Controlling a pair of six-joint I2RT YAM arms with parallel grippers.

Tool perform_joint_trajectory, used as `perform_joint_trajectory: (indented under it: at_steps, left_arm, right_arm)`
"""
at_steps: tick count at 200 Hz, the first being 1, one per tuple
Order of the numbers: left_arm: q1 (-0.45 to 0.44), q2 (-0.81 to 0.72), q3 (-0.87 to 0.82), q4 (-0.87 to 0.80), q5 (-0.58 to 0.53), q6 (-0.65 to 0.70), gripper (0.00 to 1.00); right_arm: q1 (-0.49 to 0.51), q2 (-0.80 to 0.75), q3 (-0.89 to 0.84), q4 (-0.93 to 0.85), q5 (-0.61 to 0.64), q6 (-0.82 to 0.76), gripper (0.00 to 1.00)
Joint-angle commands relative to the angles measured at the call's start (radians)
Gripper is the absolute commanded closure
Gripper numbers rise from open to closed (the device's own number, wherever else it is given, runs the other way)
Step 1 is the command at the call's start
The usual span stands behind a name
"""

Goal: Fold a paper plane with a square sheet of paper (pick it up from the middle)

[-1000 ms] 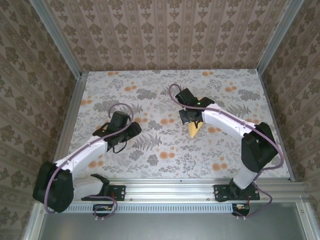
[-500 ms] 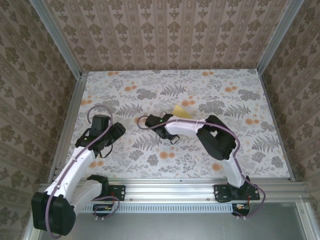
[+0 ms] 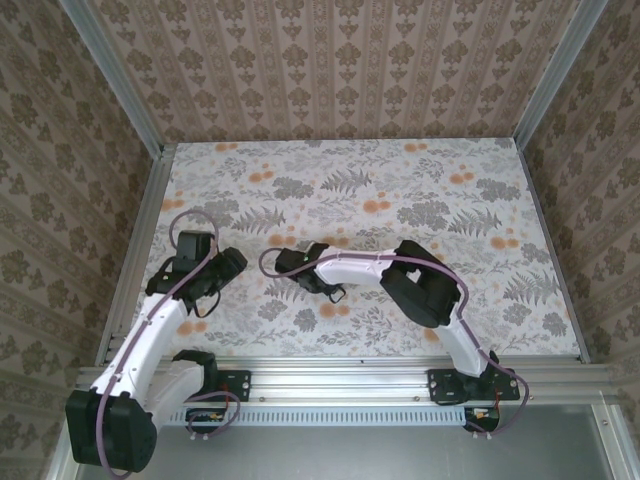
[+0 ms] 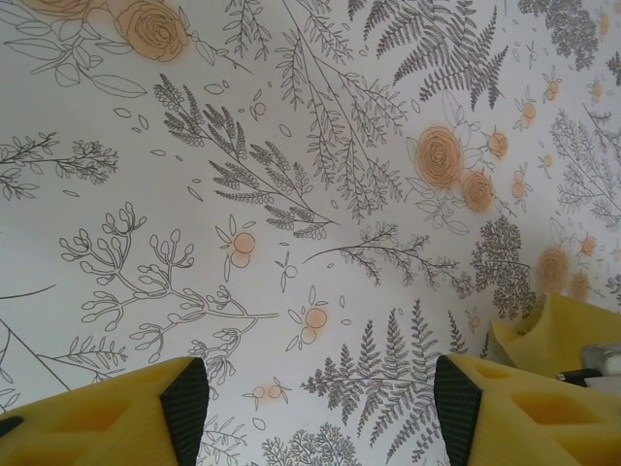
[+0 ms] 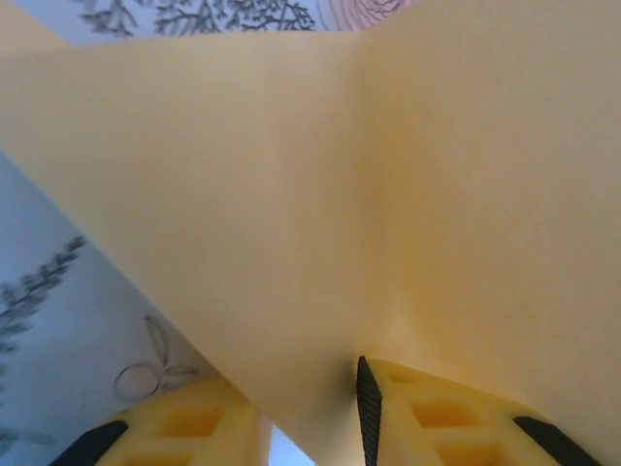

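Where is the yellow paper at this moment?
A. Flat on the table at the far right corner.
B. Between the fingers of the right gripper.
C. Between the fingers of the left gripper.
B: in the right wrist view the yellow paper runs down into the gap between the fingers of the right gripper, while the left gripper has bare printed tablecloth between its fingers.
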Motion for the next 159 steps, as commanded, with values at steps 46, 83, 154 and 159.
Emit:
perform_joint_trajectory:
  at_steps: [46,83,154,159]
  left_arm:
    - [0.005,0.013,0.005,0.031,0.072,0.010,0.33]
    - [-0.023,0.036,-0.018,0.073,0.088,-0.007,0.33]
    - [-0.211,0.115,-0.054,0.151,0.026,-0.072,0.31]
    - [-0.226,0.123,-0.054,0.155,0.017,-0.078,0.31]
  right_arm:
    - [0.017,-0.317,-0.063,0.044,-0.439,0.033,0.56]
    - [-0.056,-0.480,-0.180,0.125,-0.536,0.074,0.53]
    - [-0.342,-0.513,-0.422,0.183,-0.665,0.023,0.63]
    - [-0.349,-0.505,-0.424,0.185,-0.670,0.013,0.63]
